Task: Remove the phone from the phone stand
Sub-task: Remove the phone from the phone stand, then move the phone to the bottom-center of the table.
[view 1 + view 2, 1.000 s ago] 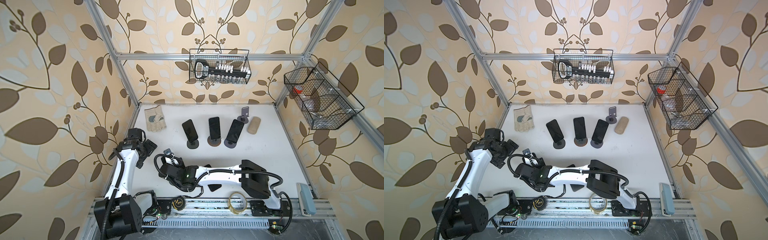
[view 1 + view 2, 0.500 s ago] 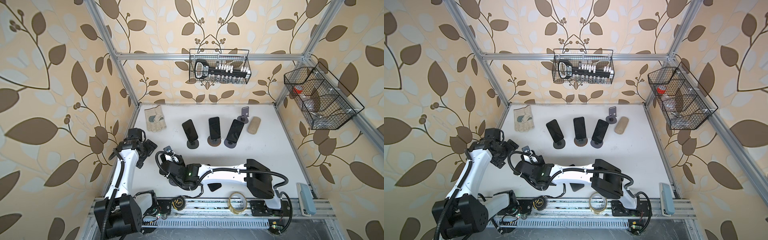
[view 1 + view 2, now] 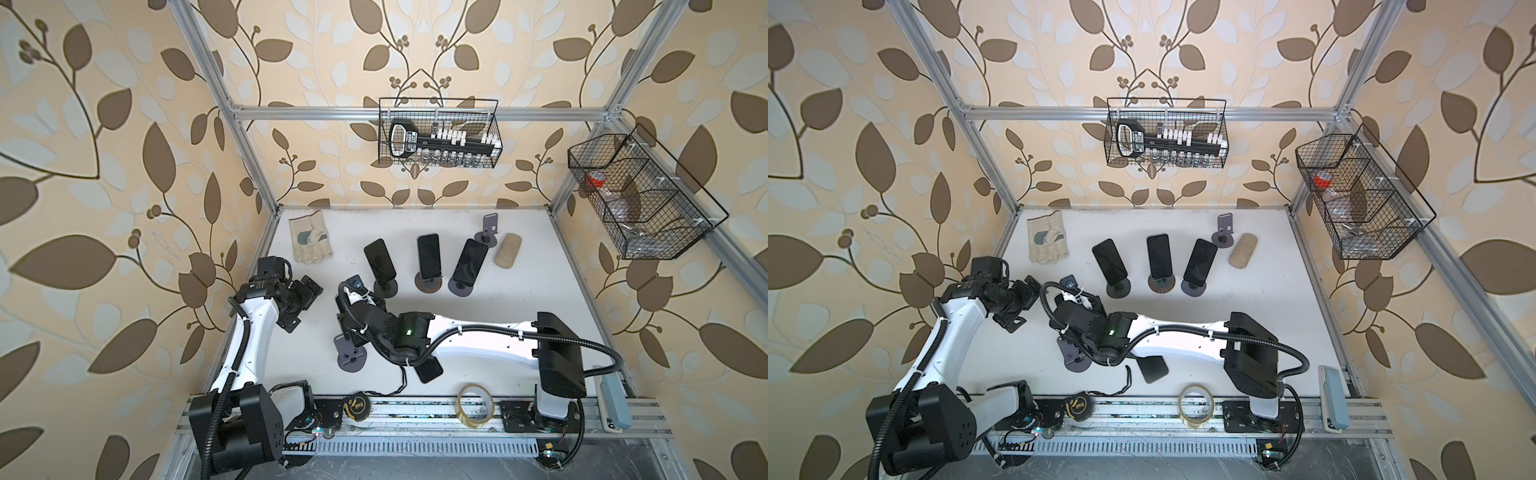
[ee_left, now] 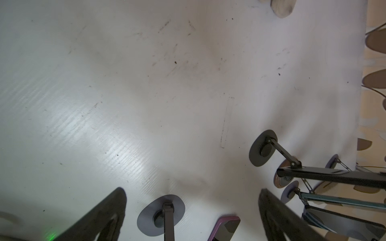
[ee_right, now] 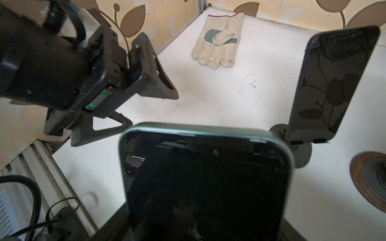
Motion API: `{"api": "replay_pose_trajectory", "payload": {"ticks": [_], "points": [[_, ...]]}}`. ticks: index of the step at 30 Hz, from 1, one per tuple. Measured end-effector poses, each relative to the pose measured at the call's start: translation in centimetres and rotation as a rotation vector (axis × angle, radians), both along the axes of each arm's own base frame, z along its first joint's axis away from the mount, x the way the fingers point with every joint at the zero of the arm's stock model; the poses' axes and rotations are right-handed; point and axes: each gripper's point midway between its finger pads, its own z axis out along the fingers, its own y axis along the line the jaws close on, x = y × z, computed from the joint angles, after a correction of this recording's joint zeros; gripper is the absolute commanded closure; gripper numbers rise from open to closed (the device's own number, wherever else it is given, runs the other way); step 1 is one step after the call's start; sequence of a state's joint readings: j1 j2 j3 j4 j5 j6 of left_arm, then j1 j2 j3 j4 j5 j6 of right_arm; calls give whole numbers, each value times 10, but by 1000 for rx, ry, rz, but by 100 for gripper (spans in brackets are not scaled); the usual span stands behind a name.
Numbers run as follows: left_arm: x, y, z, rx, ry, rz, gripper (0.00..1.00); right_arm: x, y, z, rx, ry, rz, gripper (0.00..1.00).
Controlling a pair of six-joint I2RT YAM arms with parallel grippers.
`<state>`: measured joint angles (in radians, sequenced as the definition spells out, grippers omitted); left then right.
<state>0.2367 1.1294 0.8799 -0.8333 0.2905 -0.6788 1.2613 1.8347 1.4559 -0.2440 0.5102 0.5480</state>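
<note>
The right gripper [image 3: 352, 330] is raised clear of the stand [image 3: 351, 358], and the phone [image 5: 204, 183] sits squarely between its jaws, dark glass filling the wrist view. The jaws look narrowed onto the phone's side edges, though the fingers barely show, so take that as my read. The phone's lower end is free of the stand's cradle below the jaws. Off to the side, well apart from the phone, the left gripper [image 5: 150, 108] hangs with its jaws spread wide and holding nothing.

Here's where it could slip away. The phone's edges are smooth and the grip is narrow, so a quick lift could let it slide down between the jaws.

Then there's the crowding. Just beyond the jaws stands a neighbouring phone [image 5: 330, 83] on its own stand, so a wide swing that way could knock it over. Behind the jaws, under the right forearm, a loose phone [image 3: 428, 370] lies flat. Set this one down there and glass meets glass.
</note>
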Motion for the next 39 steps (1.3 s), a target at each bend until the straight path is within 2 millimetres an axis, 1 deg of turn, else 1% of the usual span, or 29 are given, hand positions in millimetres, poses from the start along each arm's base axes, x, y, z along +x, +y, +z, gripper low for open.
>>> {"api": "replay_pose_trajectory", "payload": {"ticks": [2, 7, 12, 15, 18, 23, 26, 29, 32, 35, 39], "points": [[2, -4, 1, -19, -10, -10, 1, 3, -14, -6, -13, 15, -8, 28], [8, -15, 4, -79, -50, -49, 1, 17, -57, -22, -57, 48, -57, 28], [5, -20, -2, -106, -41, -59, 1, 31, -112, -34, -84, 83, -137, 28], [5, -20, -2, -108, -41, -59, 1, 36, -145, -39, -88, 99, -191, 28], [4, -21, -4, -110, -36, -59, 1, 39, -177, -46, -95, 118, -247, 28], [-4, -21, -12, -107, -11, -57, 1, 39, -230, -61, -100, 158, -339, 28], [-8, -22, -13, -101, -18, -61, 1, 37, -256, -71, -101, 186, -381, 28], [-10, -22, -12, -97, -28, -63, 1, 31, -273, -82, -113, 212, -406, 28], [-11, -22, -12, -97, -30, -63, 1, 23, -281, -96, -132, 250, -413, 28], [-11, -23, -12, -98, -31, -64, 1, 16, -284, -106, -145, 285, -411, 28], [-13, -23, -16, -101, -25, -64, 1, 11, -284, -116, -154, 321, -401, 28]]}}
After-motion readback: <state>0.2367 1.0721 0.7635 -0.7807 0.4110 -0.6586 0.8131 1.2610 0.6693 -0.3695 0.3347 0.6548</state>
